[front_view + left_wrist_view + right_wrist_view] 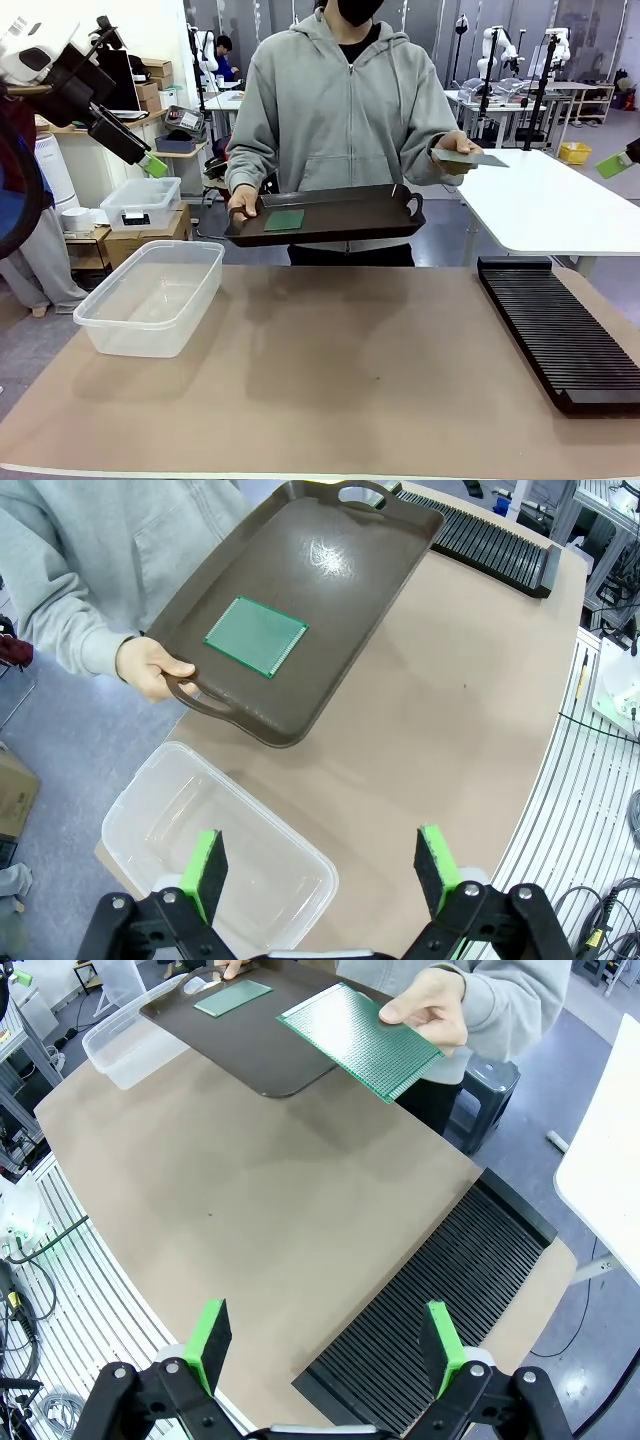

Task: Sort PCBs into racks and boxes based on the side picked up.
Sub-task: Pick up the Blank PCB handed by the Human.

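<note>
Step in hand: the start of a pick, I judge; no board is taken yet and nothing is sorted.
Left jaws: wide apart and empty, high above the clear tub (200, 830).
Right jaws: wide apart and empty too, high above the near end of the black rack (440, 1300).
Squarer PCB (256, 636): it lies flat on the brown tray (350, 600), near the handle that one hand of the person (150, 668) grips.
Longer PCB (360, 1038): the person's other hand (435, 1010) holds it out flat by the middle of one long side, in the air beyond the far edge of the desk (350, 380), on the rack's side.
Tray position: held in the air at the far edge of the desk, not resting on it.
Next move, as I judge: one arm must reach across to a board and close on its free edge, clear of the fingers; the side it takes then decides rack or tub.
Risk: the boards are thin and flat, so the one on the tray may slide.
Count: two PCBs, one tray, one rack, one tub.
Rack and tub: both without any board; the rack is on the robot's right, the tub on its left.
</note>
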{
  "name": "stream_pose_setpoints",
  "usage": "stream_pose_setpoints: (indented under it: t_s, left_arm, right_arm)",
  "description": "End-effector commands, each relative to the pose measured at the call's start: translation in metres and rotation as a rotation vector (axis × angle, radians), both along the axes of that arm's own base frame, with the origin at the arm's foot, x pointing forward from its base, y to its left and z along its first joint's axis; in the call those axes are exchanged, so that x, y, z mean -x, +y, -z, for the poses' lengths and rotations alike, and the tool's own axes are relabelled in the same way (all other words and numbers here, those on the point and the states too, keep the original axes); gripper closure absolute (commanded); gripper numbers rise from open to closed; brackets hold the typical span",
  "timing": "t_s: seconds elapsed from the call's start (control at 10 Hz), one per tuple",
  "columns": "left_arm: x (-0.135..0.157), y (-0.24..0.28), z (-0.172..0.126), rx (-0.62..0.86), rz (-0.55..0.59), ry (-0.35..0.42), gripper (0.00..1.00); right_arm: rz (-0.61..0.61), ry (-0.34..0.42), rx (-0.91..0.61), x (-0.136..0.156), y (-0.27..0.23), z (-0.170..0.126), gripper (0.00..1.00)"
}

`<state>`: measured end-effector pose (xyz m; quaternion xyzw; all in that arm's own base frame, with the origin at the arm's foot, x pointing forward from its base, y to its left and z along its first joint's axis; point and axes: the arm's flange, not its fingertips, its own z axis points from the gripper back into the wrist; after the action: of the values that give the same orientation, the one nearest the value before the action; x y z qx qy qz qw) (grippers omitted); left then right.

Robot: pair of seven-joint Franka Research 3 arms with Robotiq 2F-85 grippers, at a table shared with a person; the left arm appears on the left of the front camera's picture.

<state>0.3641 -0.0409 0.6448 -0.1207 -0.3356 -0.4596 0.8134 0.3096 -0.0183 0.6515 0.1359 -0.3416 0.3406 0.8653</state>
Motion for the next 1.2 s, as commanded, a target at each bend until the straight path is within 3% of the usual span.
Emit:
stream_pose_setpoints:
  t_s: [0.0,1.1]
  left_arm:
    - [-0.0003,0.0015,0.0003,0.002,-0.001,0.001,0.00]
    - [-0.0003,0.0015,0.0003,0.002,-0.001,0.001,0.00]
  right_arm:
    - [0.001,-0.001,-0.001,0.0002,-0.0002,-0.0007,0.00]
    - [0.001,-0.001,-0.001,0.0002,-0.0002,-0.0007,0.00]
